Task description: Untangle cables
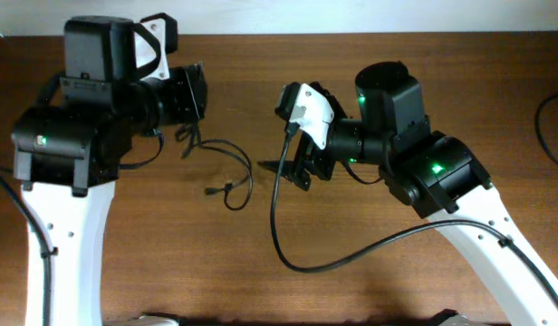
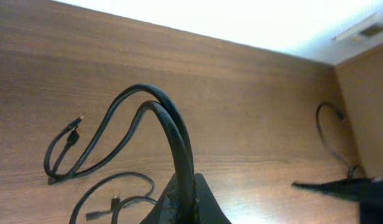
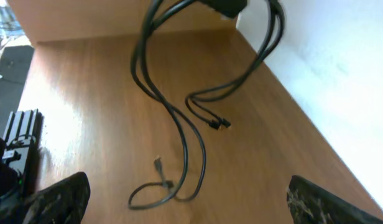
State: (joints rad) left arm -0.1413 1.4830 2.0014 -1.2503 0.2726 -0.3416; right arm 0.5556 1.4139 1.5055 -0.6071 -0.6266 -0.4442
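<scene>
The cables (image 1: 249, 172) are thin black cords with small plug ends. My left gripper (image 1: 196, 95) is shut on a doubled strand and holds it above the table; in the left wrist view the strand (image 2: 173, 124) arches up from the jaws (image 2: 184, 196) and droops above the wood at the left. The rest trails right and ends in a small loop with a plug, hanging above the table. My right gripper (image 1: 293, 167) is open and empty, just right of that loop. In the right wrist view the cables (image 3: 182, 134) hang from above and the loop lies between the wide-apart fingers (image 3: 188, 202).
The right arm's thicker black wire (image 1: 293, 254) sweeps in a big curve over the table's front middle. Another black wire (image 1: 543, 127) lies at the far right edge, also in the left wrist view (image 2: 328, 134). The table's back edge meets a white wall.
</scene>
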